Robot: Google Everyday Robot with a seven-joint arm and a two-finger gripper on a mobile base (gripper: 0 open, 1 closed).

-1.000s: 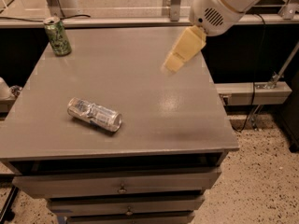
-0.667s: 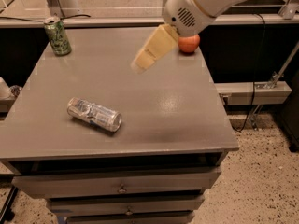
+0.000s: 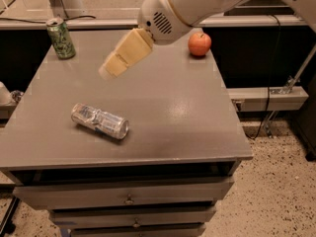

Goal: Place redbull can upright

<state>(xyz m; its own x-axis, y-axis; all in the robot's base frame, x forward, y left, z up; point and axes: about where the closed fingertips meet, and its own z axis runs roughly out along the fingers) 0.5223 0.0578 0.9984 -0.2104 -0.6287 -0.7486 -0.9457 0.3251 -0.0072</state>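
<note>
My gripper (image 3: 112, 67) hung in the air over the back of the table (image 3: 187, 112), carrying nothing, though I could not tell whether it was released or clenched. The redbull can (image 3: 99, 121) lay on its side near the front left, well apart from my gripper, so grasping it and standing it up were all left. My arm ran off the top edge, and I could not make out the can's lettering.

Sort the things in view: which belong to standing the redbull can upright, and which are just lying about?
In the job: redbull can, on its side at front left of the table; gripper, hovering above the table, clear of the can.
Lying about: green can, upright, back left; apple, back right.
</note>
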